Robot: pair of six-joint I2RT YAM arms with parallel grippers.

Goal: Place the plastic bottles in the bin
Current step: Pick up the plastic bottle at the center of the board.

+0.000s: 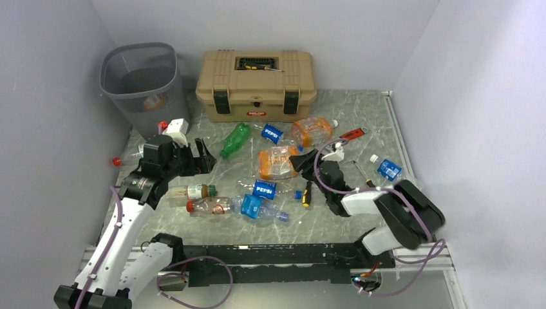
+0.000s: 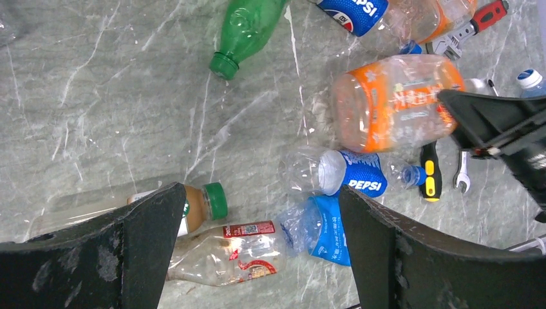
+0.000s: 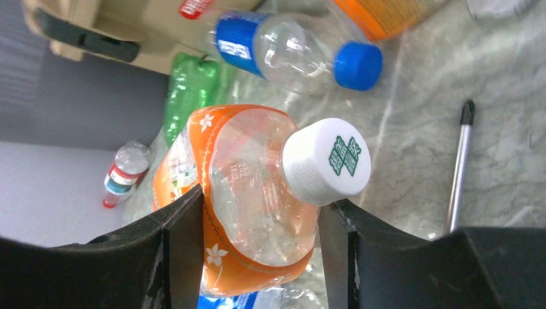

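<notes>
Slippage threatens: right tool [image 3: 261, 215] pinches the crushed orange bottle [image 3: 238, 161] near its cap [image 3: 327, 161], so the slick plastic could squirt free when lifted, while left tool [image 2: 261, 222] hangs spread

Orange-label bottle [image 3: 248, 193] flanks behind fingers [image 3: 183, 257] of the right gripper [image 3: 261, 215], toolbox [image 3: 148, 32] blurry and off the top edge.

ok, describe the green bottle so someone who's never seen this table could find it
Find the tan toolbox at the back wall. Just in front of its left latch, the green bottle lies on its side on the marble table, with its cap pointing to the near left. It alone has a green body; its neighbours are clear or orange.
</notes>
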